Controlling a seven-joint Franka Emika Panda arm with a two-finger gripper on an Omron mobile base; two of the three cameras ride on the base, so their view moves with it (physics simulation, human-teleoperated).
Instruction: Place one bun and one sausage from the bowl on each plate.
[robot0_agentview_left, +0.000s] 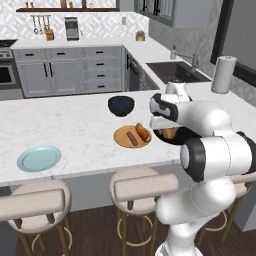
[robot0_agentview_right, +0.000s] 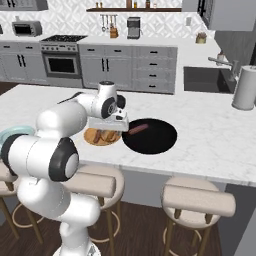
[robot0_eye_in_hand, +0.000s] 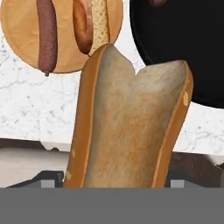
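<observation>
I read no writing or labels anywhere. In the hand view my end effector (robot0_eye_in_hand: 114, 186) is clamped on a bun (robot0_eye_in_hand: 131, 127), held above the table (robot0_eye_in_hand: 39, 105) edge between the orange plate (robot0_eye_in_hand: 17, 35) and the black bowl (robot0_eye_in_hand: 183, 48). That plate carries a sausage (robot0_eye_in_hand: 47, 35) and another bun (robot0_eye_in_hand: 89, 24). The right base view shows one sausage (robot0_agentview_right: 138, 129) in the bowl; the left shows the blue-green plate (robot0_agentview_left: 39, 158) lying bare, well apart.
</observation>
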